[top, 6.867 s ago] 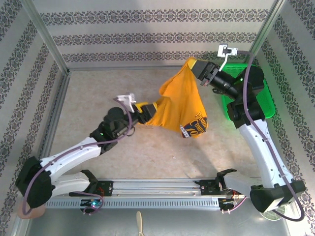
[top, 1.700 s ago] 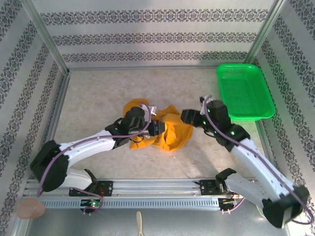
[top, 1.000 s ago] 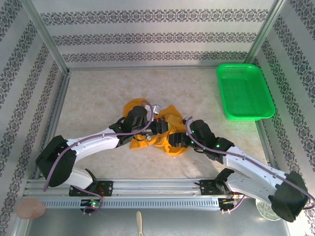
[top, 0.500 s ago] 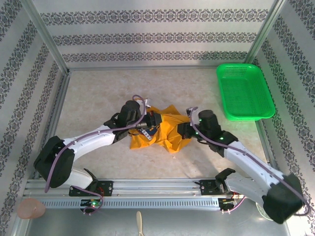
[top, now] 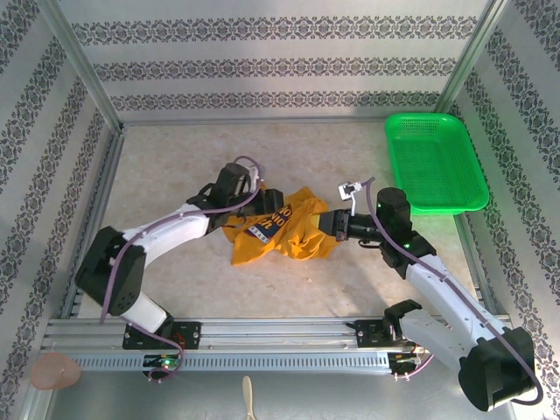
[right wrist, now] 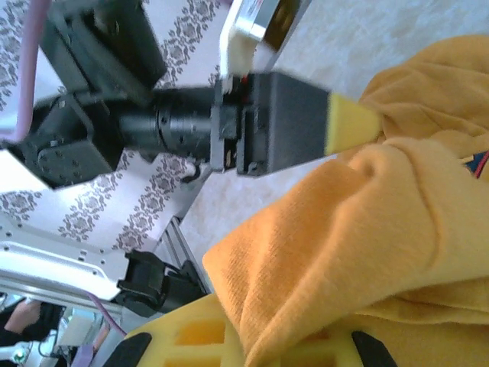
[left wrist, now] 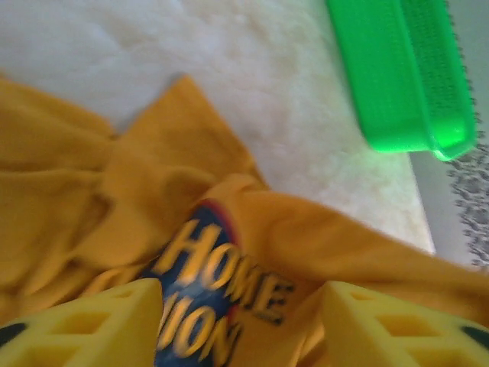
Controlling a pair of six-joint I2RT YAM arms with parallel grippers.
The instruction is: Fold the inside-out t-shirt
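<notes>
The inside-out t-shirt [top: 289,234] lies crumpled in a mustard-orange heap at the middle of the table, with its navy lettered print [top: 266,221] facing up. My left gripper [top: 269,199] hovers over the heap's middle. In the left wrist view it [left wrist: 241,325] stands open, its yellow fingers [left wrist: 84,325] wide apart over the print [left wrist: 206,298]. My right gripper [top: 329,226] is at the heap's right edge. In the right wrist view it [right wrist: 260,345] is shut on a thick fold of the t-shirt [right wrist: 344,229].
A green plastic basket [top: 435,162] stands at the back right of the table and shows in the left wrist view [left wrist: 397,69]. Patterned walls and metal posts [top: 83,66] ring the table. The arms' base rail [top: 280,337] runs along the near edge.
My left gripper has come down toward the heap. My right gripper has shut on the shirt's right edge and lowered it toward the middle of the table, and the print has turned up.
</notes>
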